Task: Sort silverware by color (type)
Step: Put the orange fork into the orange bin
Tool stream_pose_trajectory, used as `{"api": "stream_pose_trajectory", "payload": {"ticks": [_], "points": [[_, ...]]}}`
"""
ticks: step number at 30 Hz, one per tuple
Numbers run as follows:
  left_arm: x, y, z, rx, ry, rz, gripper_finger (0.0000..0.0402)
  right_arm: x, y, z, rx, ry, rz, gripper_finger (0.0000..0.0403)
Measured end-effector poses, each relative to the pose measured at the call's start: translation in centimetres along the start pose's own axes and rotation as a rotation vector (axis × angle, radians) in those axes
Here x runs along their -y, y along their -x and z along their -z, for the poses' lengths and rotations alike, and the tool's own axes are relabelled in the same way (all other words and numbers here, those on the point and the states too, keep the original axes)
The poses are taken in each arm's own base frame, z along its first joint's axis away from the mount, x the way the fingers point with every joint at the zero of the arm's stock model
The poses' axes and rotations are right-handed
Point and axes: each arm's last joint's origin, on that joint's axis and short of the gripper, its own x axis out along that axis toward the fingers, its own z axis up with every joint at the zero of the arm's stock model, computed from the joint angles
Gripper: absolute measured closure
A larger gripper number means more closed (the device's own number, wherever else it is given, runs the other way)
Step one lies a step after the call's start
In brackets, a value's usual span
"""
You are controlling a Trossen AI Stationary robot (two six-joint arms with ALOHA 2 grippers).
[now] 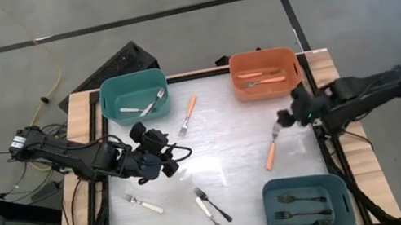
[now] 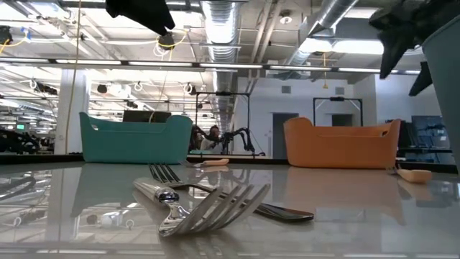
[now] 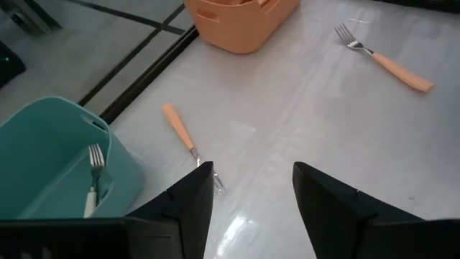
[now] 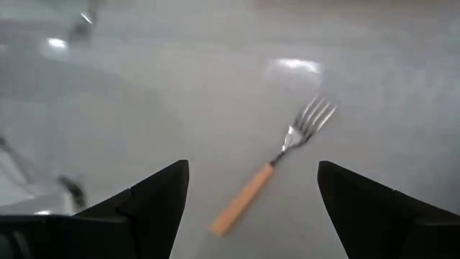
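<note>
Two orange-handled forks lie flat on the table: one (image 1: pixel 188 114) near the teal bin (image 1: pixel 134 95), one (image 1: pixel 273 148) right of centre. A white-handled fork (image 1: pixel 144 204) lies near left. Another light-handled fork and a black fork (image 1: pixel 212 205) lie crossed near the front. My left gripper (image 1: pixel 174 158) hovers open left of centre, holding nothing. My right gripper (image 1: pixel 283 119) hangs open over the tines of the right orange fork (image 4: pixel 273 169), clear of it. The teal bin holds white-handled forks, the orange bin (image 1: pixel 264 73) orange ones, the blue-grey bin (image 1: pixel 307 203) black ones.
The bins stand at the far left, far right and near right corners. Black rails (image 1: pixel 325 140) run along the table's sides. The table's middle (image 1: pixel 224 150) is bare and glossy. Cables and a dark case lie on the floor beyond the far edge.
</note>
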Motion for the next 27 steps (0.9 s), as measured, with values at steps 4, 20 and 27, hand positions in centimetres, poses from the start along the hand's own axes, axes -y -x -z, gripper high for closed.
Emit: {"api": "stream_pose_trajectory", "payload": {"ticks": [4, 20, 27], "points": [[0.0, 0.0, 0.0, 0.001, -0.039, -0.003, 0.0225, -1.6, -2.3, 2.2, -0.042, 0.011, 0.120, 0.0072], [-0.3, -0.3, -0.2, -0.004, -0.278, -0.017, 0.0225, -4.7, -10.7, 6.7, -0.036, -0.125, 0.357, 0.0072], [-0.3, -0.6, -0.1, -0.051, -0.358, 0.087, 0.0225, -5.0, -13.4, 6.5, -0.046, -0.164, 0.410, 0.0102]]}}
